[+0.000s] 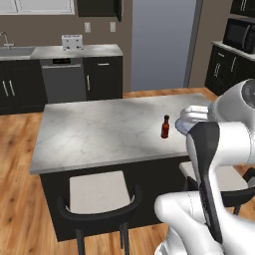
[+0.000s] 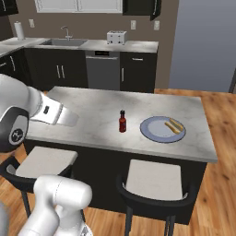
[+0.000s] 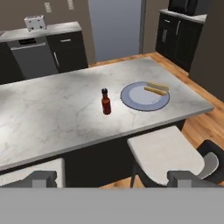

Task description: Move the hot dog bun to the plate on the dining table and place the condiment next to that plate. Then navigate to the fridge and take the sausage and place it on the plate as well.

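Hot dog bun [image 3: 156, 89] lies on the pale blue-grey plate [image 3: 135, 101], toward the plate's far right edge in the hand view; also seen on the plate from the right base view [image 2: 174, 125]. Fingers [image 3: 113, 178] spread fully apart, nothing between them, both tips low in the hand view and well short of the bun, back off the tabletop's near edge above the stools.

Condiment bottle [image 3: 106, 101] stands upright just beside the plate, on its left in the hand view, not touching it. Same in the right base view: bottle [image 2: 122, 121] left of the plate [image 2: 154, 130]. In the left base view the bottle [image 1: 165, 126] stands near the plate, which is mostly hidden behind the arm.

Dining tabletop [image 3: 52, 113]: grey-white marble over a black base. Two dark stools with pale seats tucked at the near side; one [image 3: 164, 151] sits below the plate's end of the tabletop.

Room beyond the plate: wood floor [image 2: 221, 115], black cabinets, a wall counter carrying a white toaster [image 2: 116, 37], a dishwasher [image 2: 102, 70] below it, a sink [image 2: 64, 42] further left.
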